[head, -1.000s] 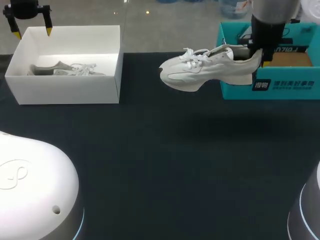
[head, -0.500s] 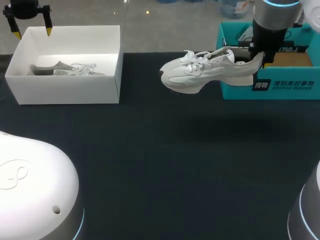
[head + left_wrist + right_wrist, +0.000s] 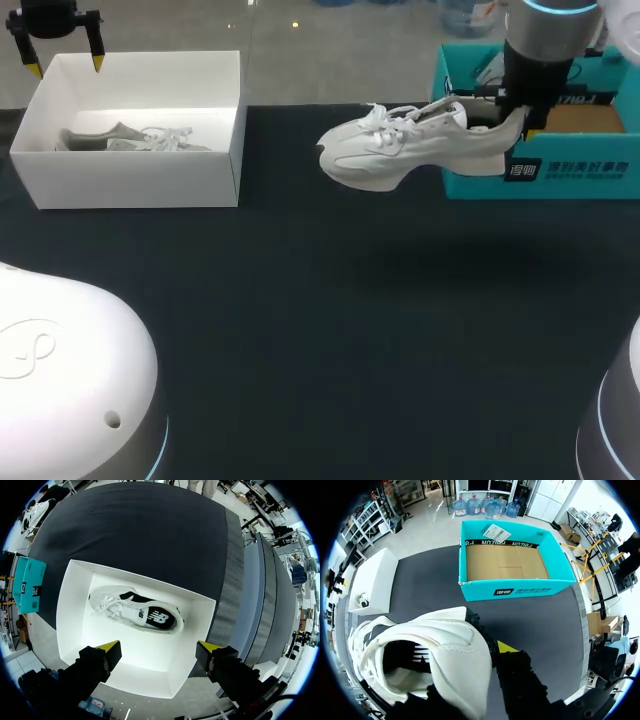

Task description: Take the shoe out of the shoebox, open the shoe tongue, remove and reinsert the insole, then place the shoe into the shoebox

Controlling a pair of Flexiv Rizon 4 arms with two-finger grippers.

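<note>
Your right tool (image 3: 521,112) is clenched on the heel of the shoe (image 3: 400,150), holding it in the air above the counter (image 3: 330,300), beside the teal box (image 3: 560,172). Your left tool (image 3: 66,62) hangs released over the white box (image 3: 140,182), where a second shoe (image 3: 135,137) sits upright.
</note>
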